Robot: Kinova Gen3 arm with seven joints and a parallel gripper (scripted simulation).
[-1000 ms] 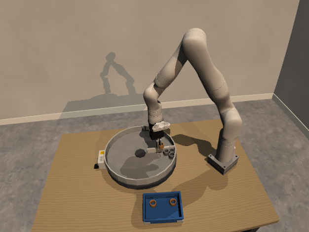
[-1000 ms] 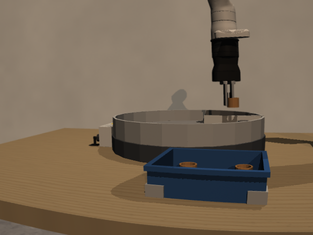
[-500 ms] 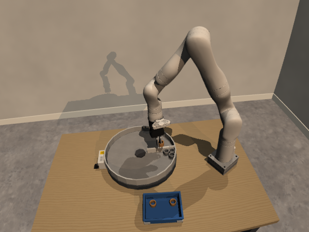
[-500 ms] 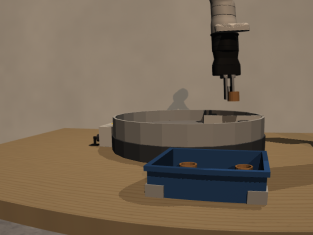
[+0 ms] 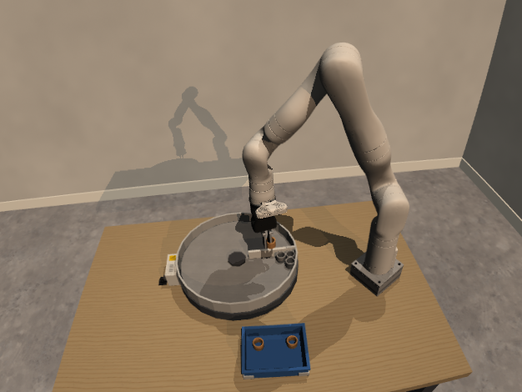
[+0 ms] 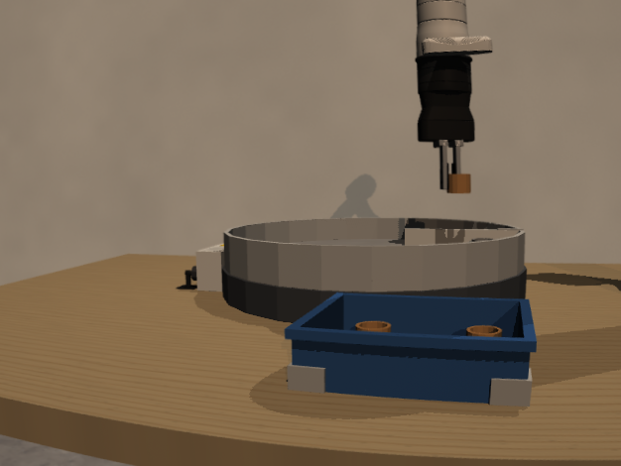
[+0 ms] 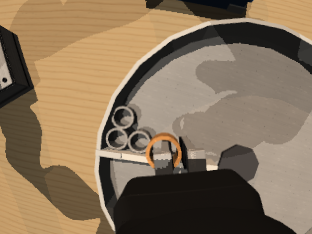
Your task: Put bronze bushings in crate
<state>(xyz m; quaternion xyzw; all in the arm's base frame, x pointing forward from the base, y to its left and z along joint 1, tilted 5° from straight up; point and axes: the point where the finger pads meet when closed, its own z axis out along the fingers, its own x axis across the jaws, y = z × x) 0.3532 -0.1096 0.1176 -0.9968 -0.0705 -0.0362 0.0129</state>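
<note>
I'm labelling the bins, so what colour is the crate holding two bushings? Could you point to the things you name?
Blue: the crate (image 5: 274, 372) (image 6: 411, 371) shows best in the exterior view.

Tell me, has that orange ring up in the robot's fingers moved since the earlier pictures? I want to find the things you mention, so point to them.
Yes, upward: the bronze bushing (image 5: 271, 242) (image 6: 459, 183) (image 7: 150, 145) now hangs farther above the rim of the turning table (image 6: 373, 266) in the exterior view.
</note>
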